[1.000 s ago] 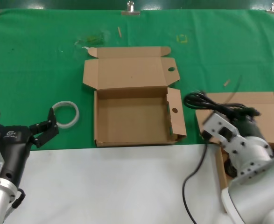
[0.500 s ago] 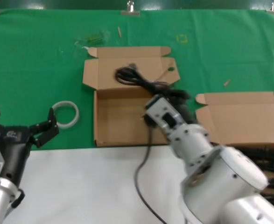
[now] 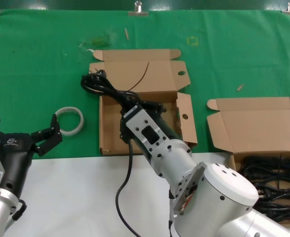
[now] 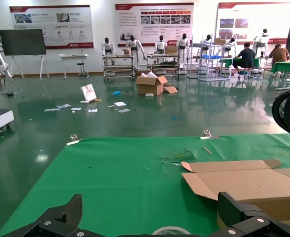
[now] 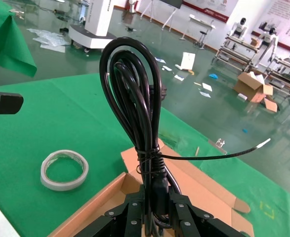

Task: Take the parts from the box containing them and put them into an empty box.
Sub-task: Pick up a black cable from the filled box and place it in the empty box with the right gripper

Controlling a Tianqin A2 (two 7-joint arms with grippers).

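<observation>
My right gripper (image 3: 135,106) is shut on a black cable bundle (image 3: 107,89) and holds it above the empty box (image 3: 184,116) with round-holed flaps in the middle. In the right wrist view the bundle (image 5: 132,98) stands up out of the closed jaws of that gripper (image 5: 158,197), over the box's wall (image 5: 93,207). The box containing the parts (image 3: 256,126) lies open at the right, with several more black cables (image 3: 275,180) inside. My left gripper (image 3: 21,129) is open and empty at the lower left; it also shows in its own wrist view (image 4: 152,217).
A whitish tape ring (image 3: 69,121) lies on the green cloth (image 3: 36,64) left of the middle box; it also shows in the wrist views (image 5: 64,169) (image 4: 170,230). A loose cable end hangs over the white table front (image 3: 75,197).
My right arm has swung left from the right-hand box, carrying the cable bundle to above the middle box. The left arm has not moved.
</observation>
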